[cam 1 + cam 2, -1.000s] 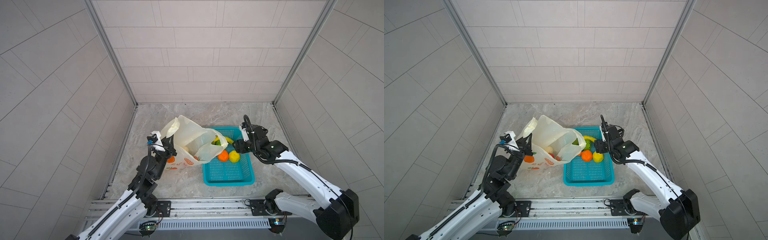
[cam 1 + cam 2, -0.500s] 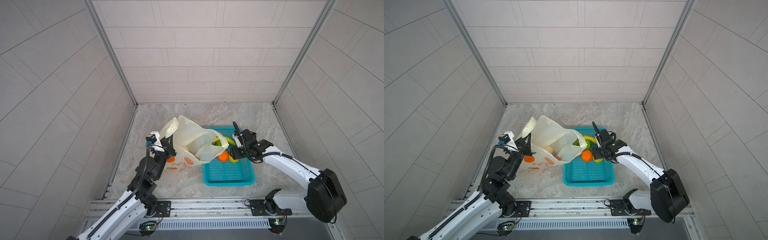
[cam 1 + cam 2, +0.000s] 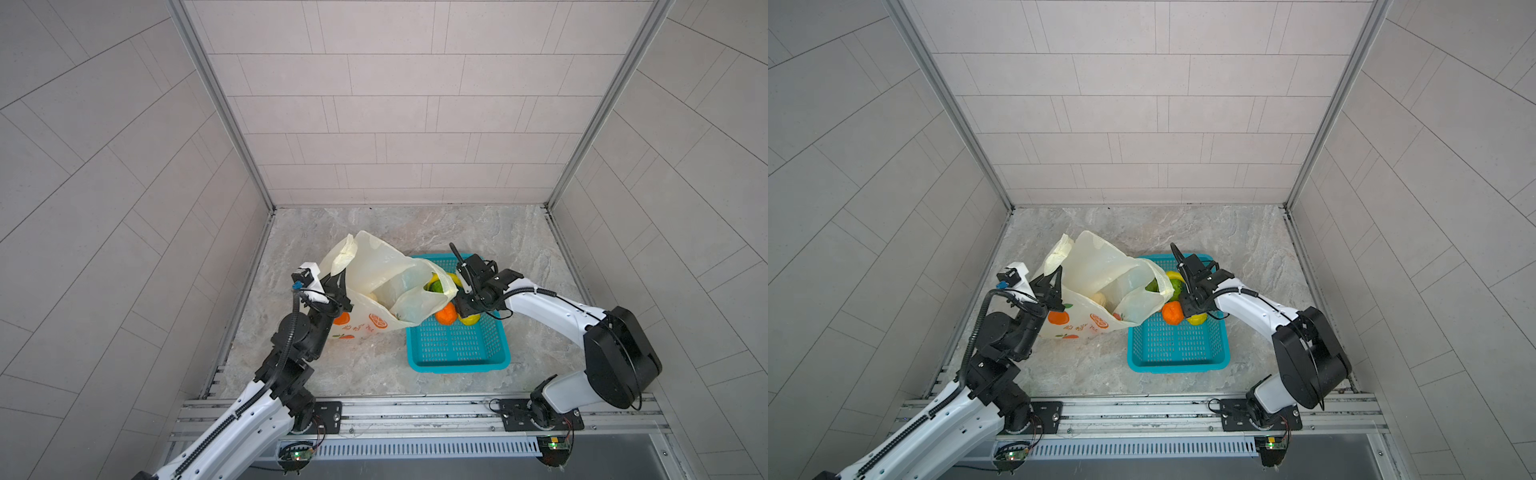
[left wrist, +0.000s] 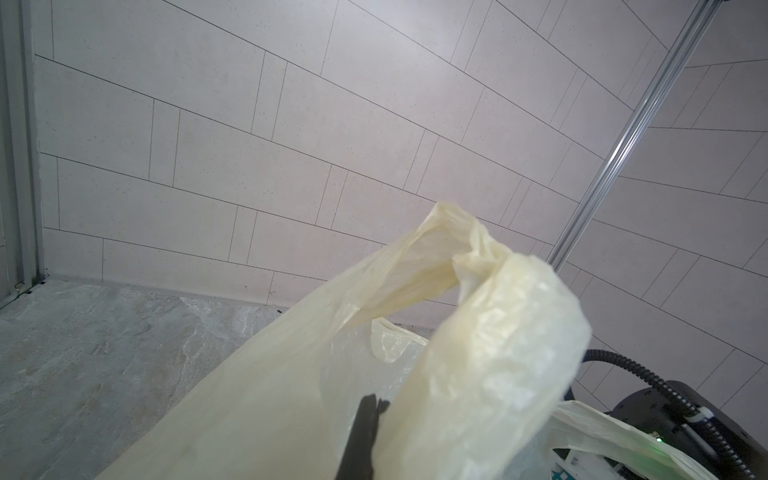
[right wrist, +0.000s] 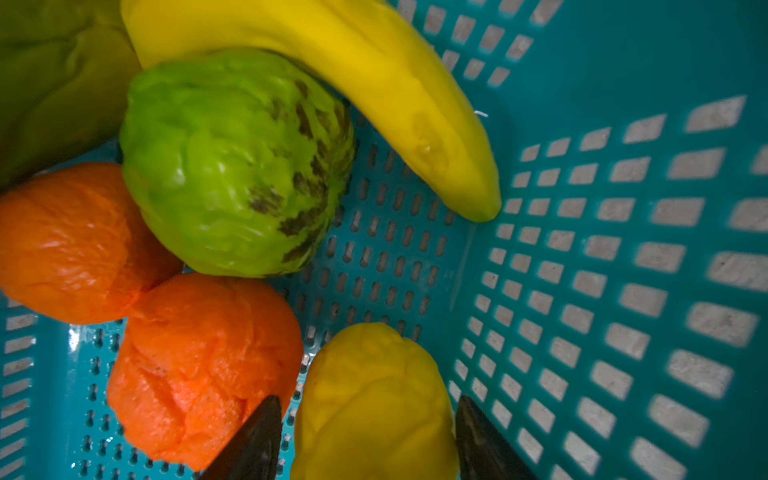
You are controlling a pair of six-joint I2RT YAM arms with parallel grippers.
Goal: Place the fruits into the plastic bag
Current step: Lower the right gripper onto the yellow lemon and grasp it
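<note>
The cream plastic bag (image 3: 374, 266) (image 3: 1100, 266) (image 4: 291, 395) stands open on the floor, its mouth leaning over the basket's left end. My left gripper (image 3: 337, 282) (image 3: 1054, 279) (image 4: 374, 401) is shut on the bag's near edge and holds it up. Fruits lie in the teal basket: a yellow lemon (image 5: 374, 374) (image 3: 471, 319) (image 3: 1198, 319), two orange pieces (image 5: 199, 365) (image 5: 62, 245), a bumpy green fruit (image 5: 232, 166) and a banana (image 5: 374, 75). My right gripper (image 5: 365, 403) (image 3: 463, 309) (image 3: 1187, 309) is down in the basket, open, one finger on each side of the lemon.
The teal perforated basket (image 3: 457, 361) (image 3: 1179, 363) (image 5: 623, 249) sits right of the bag; its wall is close beside my right finger. An orange piece (image 3: 446, 313) (image 3: 1172, 312) touches the lemon's other side. Tiled walls enclose the marble floor.
My right gripper has moved left and down into the basket, over the lemon, with its jaws narrowing. The left gripper and the bag have stayed put.
</note>
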